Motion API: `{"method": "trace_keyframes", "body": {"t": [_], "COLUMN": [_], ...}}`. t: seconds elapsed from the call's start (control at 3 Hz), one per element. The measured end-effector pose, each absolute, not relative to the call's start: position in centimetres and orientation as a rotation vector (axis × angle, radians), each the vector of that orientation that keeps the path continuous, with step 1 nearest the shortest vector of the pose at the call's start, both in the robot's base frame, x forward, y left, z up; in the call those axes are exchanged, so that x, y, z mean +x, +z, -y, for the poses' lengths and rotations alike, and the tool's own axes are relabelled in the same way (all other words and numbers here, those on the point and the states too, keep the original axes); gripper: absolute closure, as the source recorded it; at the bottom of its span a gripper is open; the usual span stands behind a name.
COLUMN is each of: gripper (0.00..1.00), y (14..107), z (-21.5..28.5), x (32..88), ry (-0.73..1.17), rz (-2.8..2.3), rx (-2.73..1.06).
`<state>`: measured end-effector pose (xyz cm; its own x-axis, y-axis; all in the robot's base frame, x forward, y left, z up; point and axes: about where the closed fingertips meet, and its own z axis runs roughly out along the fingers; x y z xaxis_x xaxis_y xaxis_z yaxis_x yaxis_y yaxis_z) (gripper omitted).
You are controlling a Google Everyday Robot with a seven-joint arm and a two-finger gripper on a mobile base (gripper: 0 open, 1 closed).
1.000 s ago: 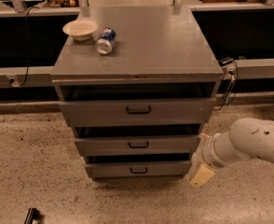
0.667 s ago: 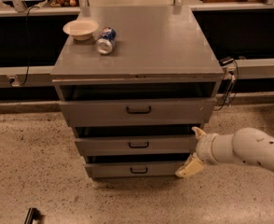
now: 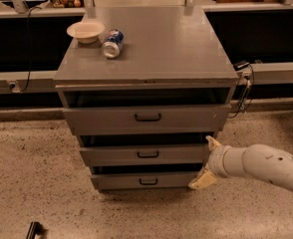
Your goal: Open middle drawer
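Middle drawer [image 3: 111, 156]: rigid grey metal, judged heavy, likely sliding on runners.
Hold: small black centre handle [image 3: 148, 154].
Tool [image 3: 207, 162]: fingers spread, empty, beside drawer's right edge.

The middle drawer [image 3: 111, 156] is dull grey metal with a black handle, matt like the cabinet top [image 3: 161, 49]. The gripper [image 3: 208, 162], at the drawer's right end with fingers spread, looks like cream plastic; its arm [image 3: 261, 166] is a smooth white shell. The floor [image 3: 32, 168] is speckled stone, the can [image 3: 112, 43] shiny metal
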<state>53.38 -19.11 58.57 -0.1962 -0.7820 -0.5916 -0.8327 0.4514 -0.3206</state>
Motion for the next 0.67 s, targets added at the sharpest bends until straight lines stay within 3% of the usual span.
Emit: {"method": "trace_keyframes", "body": {"t": [0.67], "gripper": [0.0], "y": [54.69], "z": [17.9], "x": [56.28], "ry": [0.039], "rz": [-1.967], "rx": [-1.545]}}
